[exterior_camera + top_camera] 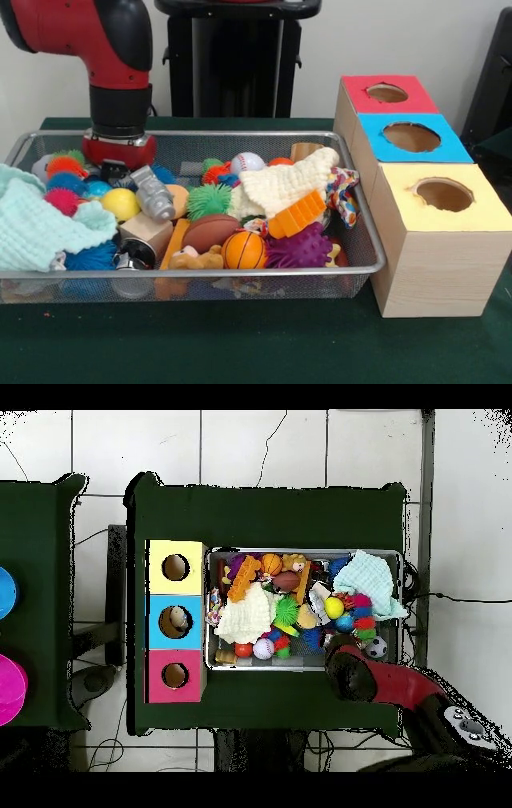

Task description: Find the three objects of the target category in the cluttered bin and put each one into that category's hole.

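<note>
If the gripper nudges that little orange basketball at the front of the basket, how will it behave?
The orange basketball is round and smooth, so it would probably roll. It sits wedged between the purple spiky toy and a brown football, which may stop it quickly. It looks small and likely light.

Bin (364, 240) packed with toys; arm (120, 88) blocks far corner.

We count one wire-mesh bin (364, 240) and three wooden boxes: one red-topped (362, 98), one blue-topped (376, 144), one yellow-topped (480, 210), each with one round hole. In the bin we count one baseball (247, 162), one small basketball (243, 250), one brown football (210, 231), one yellow ball (120, 204) and two cloths, mint (32, 228) and cream (284, 186).
</note>
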Controlling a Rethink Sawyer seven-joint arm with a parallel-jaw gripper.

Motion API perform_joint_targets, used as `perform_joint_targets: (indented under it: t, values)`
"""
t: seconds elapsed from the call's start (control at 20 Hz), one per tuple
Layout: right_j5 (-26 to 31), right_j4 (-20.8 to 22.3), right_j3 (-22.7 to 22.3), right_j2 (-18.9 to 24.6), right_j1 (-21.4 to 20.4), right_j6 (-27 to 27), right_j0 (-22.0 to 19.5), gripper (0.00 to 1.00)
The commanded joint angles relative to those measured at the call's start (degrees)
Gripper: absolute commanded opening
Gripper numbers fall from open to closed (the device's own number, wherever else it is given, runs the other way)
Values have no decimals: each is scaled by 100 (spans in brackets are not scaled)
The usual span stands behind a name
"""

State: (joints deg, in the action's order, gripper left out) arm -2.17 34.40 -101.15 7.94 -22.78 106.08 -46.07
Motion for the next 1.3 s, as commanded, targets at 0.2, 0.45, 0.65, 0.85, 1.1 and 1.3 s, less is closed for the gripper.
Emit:
perform_joint_targets:
  t: [0.2, 0.45, 0.65, 0.85, 1.1, 1.3]
  values:
    - [1400, -494, 722, 2323, 1688, -198, -501, 100]
    - [1650, -766, 688, 2369, 1690, -102, -475, 100]
    - [1801, -977, 599, 2379, 1672, -31, -465, 100]
    - [1907, -1174, 531, 2320, 1617, 103, -412, 100]
    - [2211, -1781, 372, 1906, 1318, 818, -43, 100]
    - [2666, -2425, 297, 1217, 864, 1579, 621, 100]
